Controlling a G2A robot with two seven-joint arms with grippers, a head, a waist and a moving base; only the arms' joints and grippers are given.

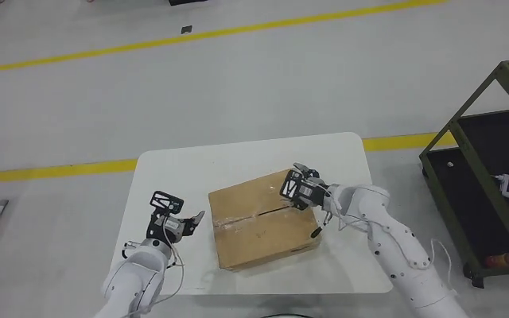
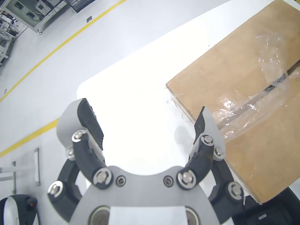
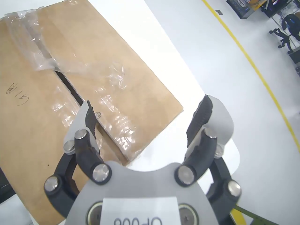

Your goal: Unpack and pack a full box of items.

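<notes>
A brown cardboard box (image 1: 262, 222) lies on the white table (image 1: 238, 159), its two top flaps closed and crossed by loose clear tape (image 2: 269, 87). A dark gap runs along the seam between the flaps (image 3: 68, 87). My left gripper (image 1: 176, 216) is open over bare table just left of the box (image 2: 246, 71). My right gripper (image 1: 302, 184) is open over the box's far right corner (image 3: 93, 71), one finger (image 3: 89, 115) by the seam, the other past the box edge.
A dark green trolley (image 1: 469, 175) stands on the floor to the right of the table. Yellow floor lines (image 1: 238, 32) run behind it. Bare tabletop lies behind and to the left of the box.
</notes>
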